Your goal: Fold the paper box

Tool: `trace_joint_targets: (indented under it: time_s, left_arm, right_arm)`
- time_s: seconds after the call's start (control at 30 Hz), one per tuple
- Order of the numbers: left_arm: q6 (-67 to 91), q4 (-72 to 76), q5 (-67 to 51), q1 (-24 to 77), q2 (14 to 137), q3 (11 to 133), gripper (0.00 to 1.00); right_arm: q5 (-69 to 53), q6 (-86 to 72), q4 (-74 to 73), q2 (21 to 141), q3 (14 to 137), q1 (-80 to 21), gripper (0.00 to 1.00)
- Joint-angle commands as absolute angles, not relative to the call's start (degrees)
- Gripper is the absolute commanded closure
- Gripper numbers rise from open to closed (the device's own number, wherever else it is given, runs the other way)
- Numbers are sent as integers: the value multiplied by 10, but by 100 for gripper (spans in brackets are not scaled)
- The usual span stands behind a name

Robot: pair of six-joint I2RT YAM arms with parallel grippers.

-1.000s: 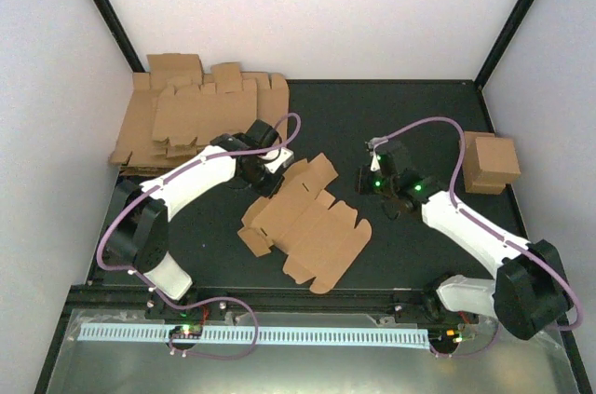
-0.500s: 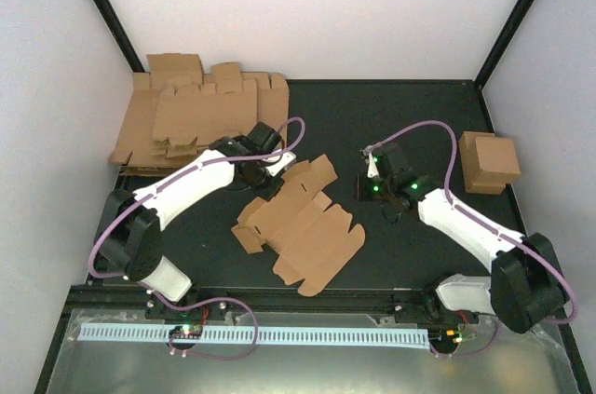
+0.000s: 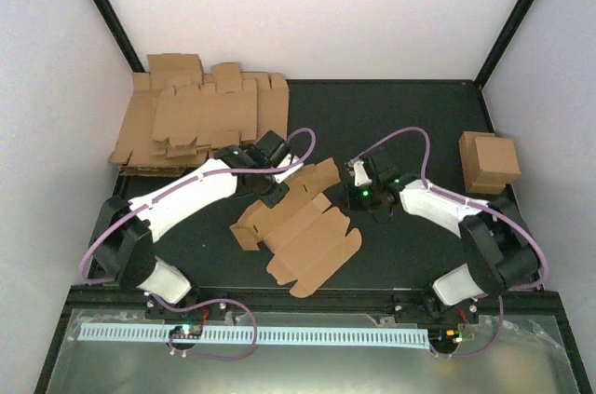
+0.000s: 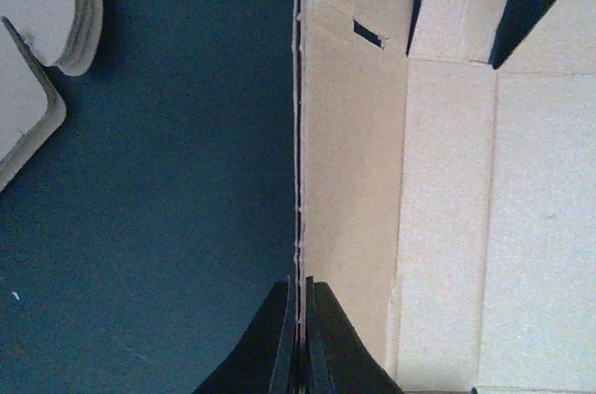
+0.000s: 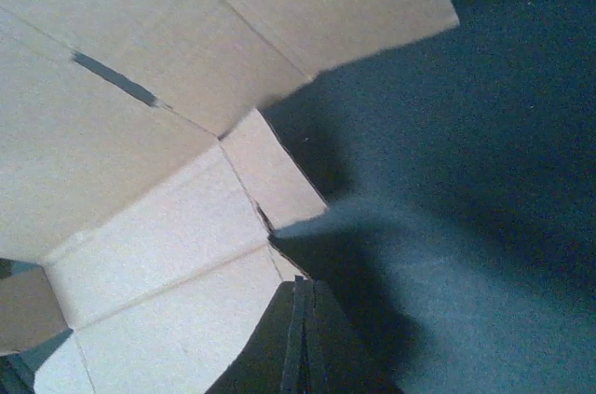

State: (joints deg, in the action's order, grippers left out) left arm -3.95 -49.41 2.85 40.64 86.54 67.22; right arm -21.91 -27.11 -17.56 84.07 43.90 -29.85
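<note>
The paper box [image 3: 303,226] is seen as an opened-out brown blank lying mid-table [image 3: 419,115], between the two claws. In the top view the L claw [image 3: 276,189] is set at the blank's far-left edge, and the R claw [image 3: 358,198] is just off its far-right flap. In the L wrist view the L claw [image 4: 300,329] is pressed together on a thin cardboard edge that runs straight ahead from between the fingertips. The rest of the paper box [image 4: 447,180] is spread to the right of that line, w/ creased panels and a small slot ahead and to the right. Bare table [image 4: 168,180] is seen left of the claw. Rounded corners of the pile of flat blanks [image 4: 47,3] are seen far ahead-left. In the R wrist view the R claw [image 5: 300,329] is closed, finger against finger, w/ nothing seen between the tips. The paper box [image 5: 140,133] is seen ahead and to the left, partly raised, and a shadow is cast on the table [image 5: 484,180] to the right. A panel corner is found just ahead of the tips; contact cannot be told. In the top view the pile of flat blanks [image 3: 196,119] is placed beyond the L claw, toward the far-left corner. A folded brown box [image 3: 491,161] is placed well apart, to the outer side of the R claw, near the right edge.
</note>
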Motion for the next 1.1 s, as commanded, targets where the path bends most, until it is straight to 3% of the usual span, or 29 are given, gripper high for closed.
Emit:
trace_joint_targets:
  time_s: [0.0, 0.6, 0.87, 1.07]
  left_arm:
    - [-43, -485, 39, 412, 846, 668, 98]
    - [-45, -479, 50, 426, 873, 666, 98]
    - [-42, -481, 84, 429, 886, 664, 98]
    - [-32, -492, 175, 443, 906, 665, 98]
  right_arm:
    - [-233, -269, -150, 871, 455, -295, 98]
    - [-231, -264, -116, 993, 521, -295, 98]
    - [-209, -265, -115, 942, 508, -295, 98]
    - [-158, -248, -82, 865, 471, -294, 98]
